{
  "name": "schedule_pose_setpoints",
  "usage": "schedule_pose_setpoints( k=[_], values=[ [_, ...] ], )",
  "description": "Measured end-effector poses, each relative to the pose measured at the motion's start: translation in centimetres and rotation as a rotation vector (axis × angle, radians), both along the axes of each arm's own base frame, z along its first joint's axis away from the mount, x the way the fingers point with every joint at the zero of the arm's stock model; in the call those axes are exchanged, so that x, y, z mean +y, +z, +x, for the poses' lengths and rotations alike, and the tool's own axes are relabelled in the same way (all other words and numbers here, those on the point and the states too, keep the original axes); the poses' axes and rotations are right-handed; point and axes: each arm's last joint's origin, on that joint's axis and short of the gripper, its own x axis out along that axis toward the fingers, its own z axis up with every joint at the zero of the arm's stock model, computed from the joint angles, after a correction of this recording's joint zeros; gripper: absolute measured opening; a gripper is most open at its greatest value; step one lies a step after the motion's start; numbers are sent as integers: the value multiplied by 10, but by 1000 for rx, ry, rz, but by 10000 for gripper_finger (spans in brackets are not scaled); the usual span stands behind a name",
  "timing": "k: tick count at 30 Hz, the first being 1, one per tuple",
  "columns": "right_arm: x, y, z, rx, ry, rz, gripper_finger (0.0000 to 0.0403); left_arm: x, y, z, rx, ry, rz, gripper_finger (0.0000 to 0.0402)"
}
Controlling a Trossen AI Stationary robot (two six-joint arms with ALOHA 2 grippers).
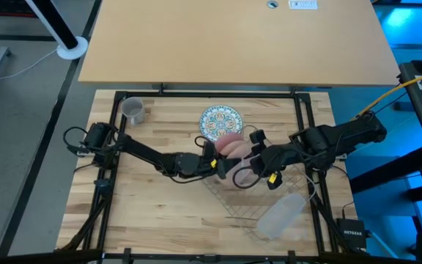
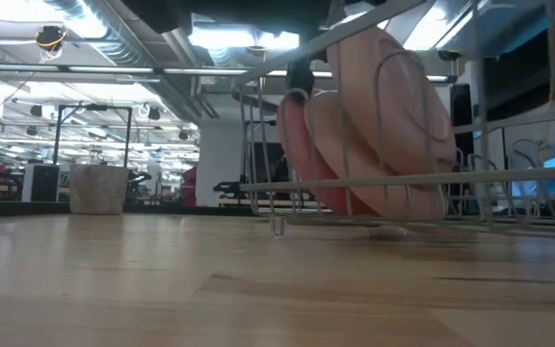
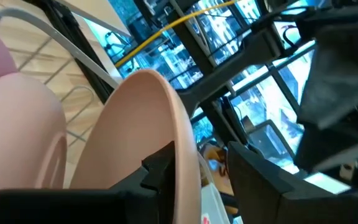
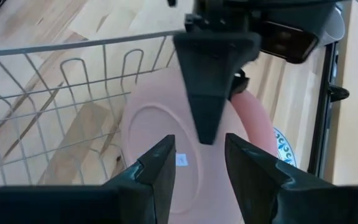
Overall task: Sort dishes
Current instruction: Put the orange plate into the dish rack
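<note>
Three pink plates stand on edge, tilted, in the wire rack [image 2: 374, 183]. The nearest plate [image 2: 393, 125] has my left gripper [image 3: 197, 180] part open around its upper rim. The farther plates lean just behind it and no gripper touches them. My right gripper [image 4: 197, 174] is open and close in front of the nearest plate's underside [image 4: 148, 124], and I see no touch. The patterned plate [image 1: 220, 121] lies flat on the table beyond the rack. The grey mug [image 1: 132, 110] stands upright at the far left. My left gripper is part open around the nearest pink plate's upper rim [image 3: 182, 137], one finger [image 3: 160, 168] by the face and the other [image 4: 209, 87] by the underside. It comes from the table's left, almost level. The plate stands tilted, its lower edge [image 2: 383, 207] in the rack.
A translucent plastic tray [image 1: 280, 216] lies at the rack's near right corner. The two grippers are close together over the rack's far left part [image 1: 233, 165]. A black frame [image 1: 116, 95] borders the wooden table. Bare wood lies at the near left.
</note>
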Motion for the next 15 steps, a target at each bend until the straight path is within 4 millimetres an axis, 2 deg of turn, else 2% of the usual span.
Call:
schedule_pose_setpoints(
  k=[6, 15],
  values=[
    [0, 0, 0, 4, 0, -2, 143, 4, 2, 1, -21, 11, 6, 125],
    [-1, -1, -2, 24, -10, -4, 143, 6, 3, 1, 32, 19, 205, 125]
  ],
)
